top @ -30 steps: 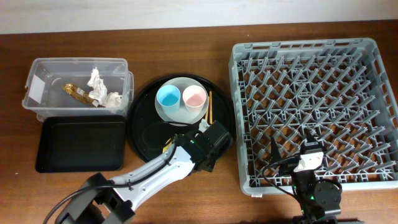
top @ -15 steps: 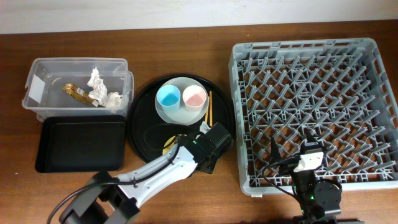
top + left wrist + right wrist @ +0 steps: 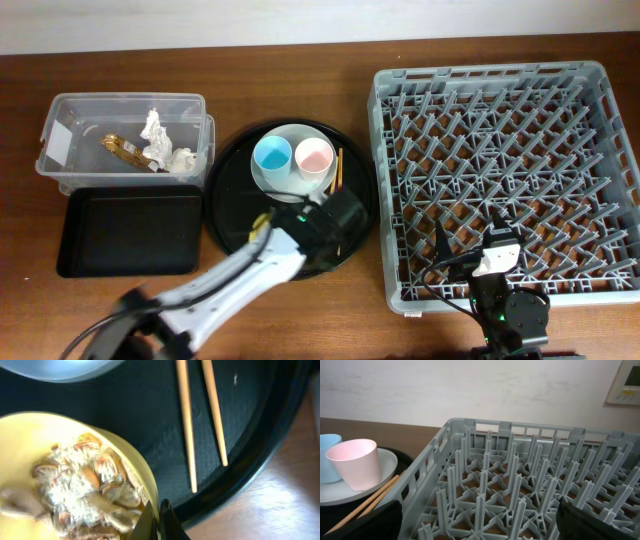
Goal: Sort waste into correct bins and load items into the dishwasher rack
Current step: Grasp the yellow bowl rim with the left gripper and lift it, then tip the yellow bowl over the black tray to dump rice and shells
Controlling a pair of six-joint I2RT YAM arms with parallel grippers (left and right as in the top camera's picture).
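Shifted up-left over round tray (image 3: 228, 200) since a second ago: left pincer (image 3: 155, 521), now clenched on rim of bowl (image 3: 30, 440). Right pincer (image 3: 479, 519) released, at near edge of rack (image 3: 505, 175). Bowl at tray's near side, mouth up, round, no long axis; scraps (image 3: 85, 485) inside. Chopsticks (image 3: 200, 420) alongside, long axis pointing away from robot. Risk: thin rim grip, so tilt or slip, spilling scraps.

Left gripper (image 3: 159, 516) has shifted slightly farther over the round black tray (image 3: 225, 200). Its jaws, part-open before, are now pinched on the near-right rim of the yellow bowl (image 3: 30, 445). The left arm (image 3: 230, 275), sharp earlier, now appears motion-blurred from overhead.
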